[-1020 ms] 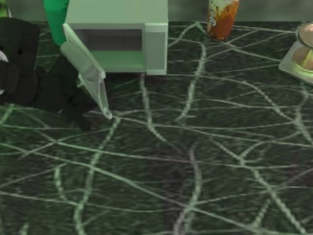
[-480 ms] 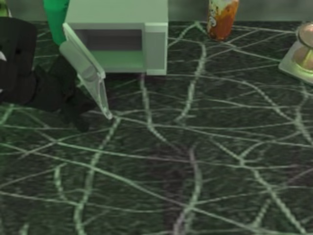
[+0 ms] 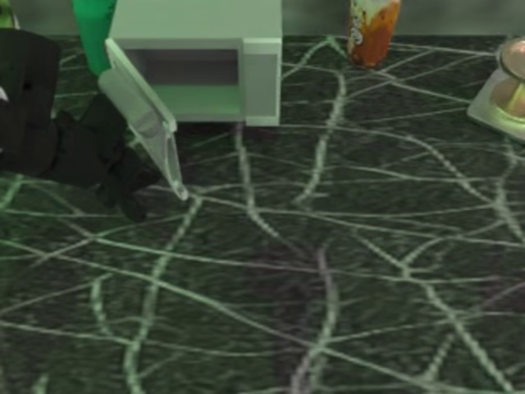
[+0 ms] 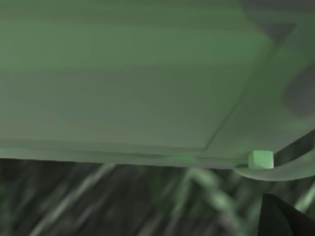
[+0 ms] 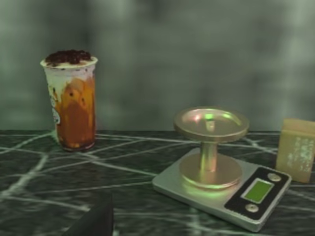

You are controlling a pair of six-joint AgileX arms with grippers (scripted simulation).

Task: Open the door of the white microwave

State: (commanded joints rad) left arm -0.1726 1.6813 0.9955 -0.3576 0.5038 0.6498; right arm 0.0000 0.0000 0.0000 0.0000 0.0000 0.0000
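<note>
A: Starting nearest: where is the left pincer (image 3: 131, 201)?

B: Near the table's left edge, just outside the swung-out door (image 3: 141, 119), low by the door's free end. The dark arm hides its fingers from above, and the left wrist view shows only one dark tip at the corner, so I cannot tell how far it is open or whether it grips anything.

A: Is it touching the door?

B: It sits hard against the outer face in the top view; the wrist camera is filled by the door panel (image 4: 123, 73) and the curved handle strip (image 4: 280, 169). Contact looks likely, but I cannot confirm it.

A: What could go wrong?

B: If the tip slides off the handle, the door stops short of fully open. Pushing too hard might shove the white microwave (image 3: 201, 57) along the far edge into the green bottle (image 3: 94, 33) to the left of it.

A: And the right arm?

B: Parked out of the top view, facing the drink cup (image 5: 73, 101) and scale (image 5: 221, 184) at the far right corner.
</note>
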